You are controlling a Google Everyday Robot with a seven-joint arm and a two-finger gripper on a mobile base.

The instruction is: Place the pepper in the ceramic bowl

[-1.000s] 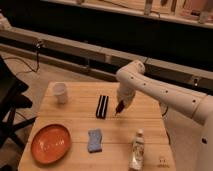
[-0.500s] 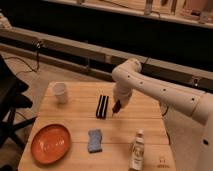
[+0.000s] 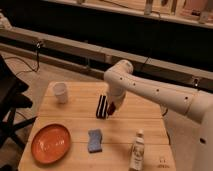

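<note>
The pepper (image 3: 112, 109) shows as a small dark red tip at the end of my gripper (image 3: 113, 106), which is shut on it. The gripper hangs low over the middle of the wooden table (image 3: 75, 120), right beside the right edge of a black ribbed block (image 3: 102, 106). The ceramic bowl (image 3: 51, 143), a wide shallow orange-red dish, sits at the table's front left corner, well to the left of and nearer than the gripper. Most of the pepper is hidden by the fingers.
A small white cup (image 3: 60, 92) stands at the back left. A blue sponge (image 3: 94, 140) lies between the bowl and a white bottle (image 3: 136, 152) near the front edge. A dark chair (image 3: 10, 100) stands left of the table.
The arm has moved left with the pepper, from right of the black block to right against its right edge. The other objects have not moved.
</note>
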